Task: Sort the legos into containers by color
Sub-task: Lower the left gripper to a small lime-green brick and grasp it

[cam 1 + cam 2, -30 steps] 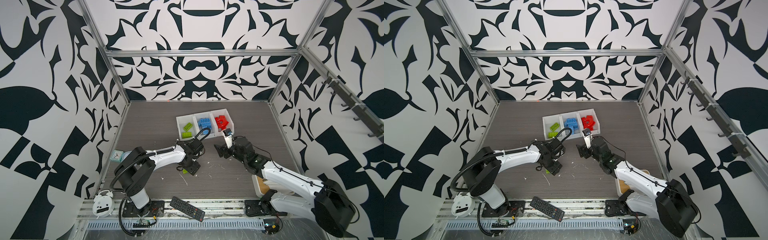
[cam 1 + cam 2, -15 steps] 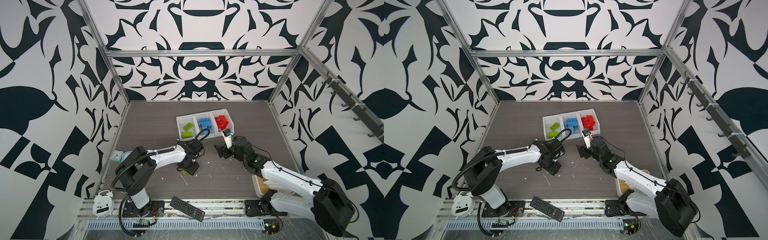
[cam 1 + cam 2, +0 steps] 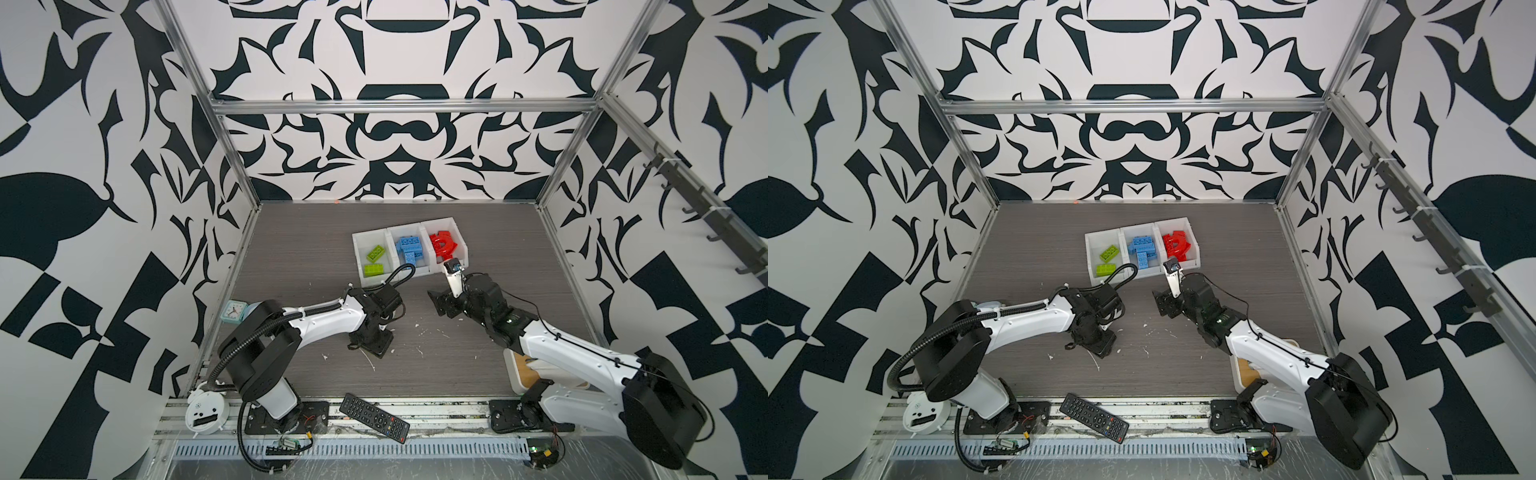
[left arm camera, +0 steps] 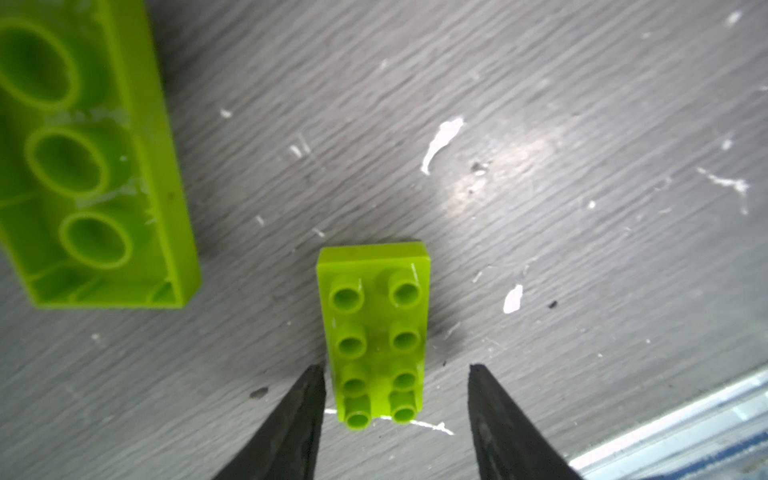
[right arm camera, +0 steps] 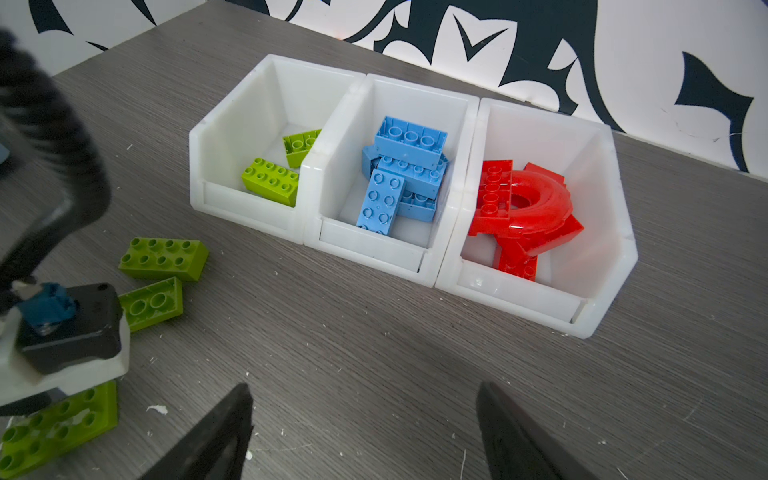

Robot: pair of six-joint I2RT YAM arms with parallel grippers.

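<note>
On a grey wood-grain worktop (image 3: 299, 249), enclosed by black-and-white patterned walls (image 3: 83, 208), stands a row of three joined white bins (image 3: 358, 257). The left bin (image 5: 243, 205) holds two lime green bricks (image 5: 272, 180). The middle bin (image 5: 374, 249) holds a pile of blue bricks (image 5: 401, 174). The right bin (image 5: 519, 297) holds red pieces (image 5: 492, 195), among them a glossy curved arch (image 5: 540, 203). More loose green bricks (image 5: 164, 257) lie on the worktop just in front of the left bin. The left pincer (image 4: 395, 370) points down over one of these, a studs-up brick (image 4: 376, 328). Its jaws are partly open and straddle one end of that brick. One finger (image 4: 291, 415) sits just beside the brick's side and the other stands clear, so the brick is not gripped. Near it lies an upturned brick (image 4: 95, 166), hollow side up. The right pincer (image 5: 363, 386) hangs wide open and empty above bare worktop, in front of the bins.
</note>
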